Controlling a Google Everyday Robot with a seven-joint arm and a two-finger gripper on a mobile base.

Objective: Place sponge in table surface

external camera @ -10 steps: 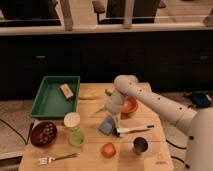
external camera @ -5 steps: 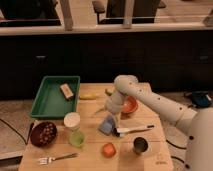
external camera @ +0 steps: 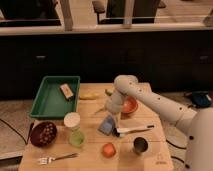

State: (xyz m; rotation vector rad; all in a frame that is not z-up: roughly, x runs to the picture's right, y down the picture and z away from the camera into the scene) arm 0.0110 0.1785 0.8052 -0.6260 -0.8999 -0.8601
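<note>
Sponge (external camera: 107, 125) under hand (external camera: 111, 115), table surface (external camera: 93, 150) ctr

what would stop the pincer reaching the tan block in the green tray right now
Probably nothing, so likely yes. The pincer hangs just over the sponge mid-table; the tan block lies uncovered in the green tray, and the white cup stands off that path.

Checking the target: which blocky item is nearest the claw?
The blue-grey sponge, right by the claw mid-table; the tan block sits in the green tray, orange chunk farther forward.
</note>
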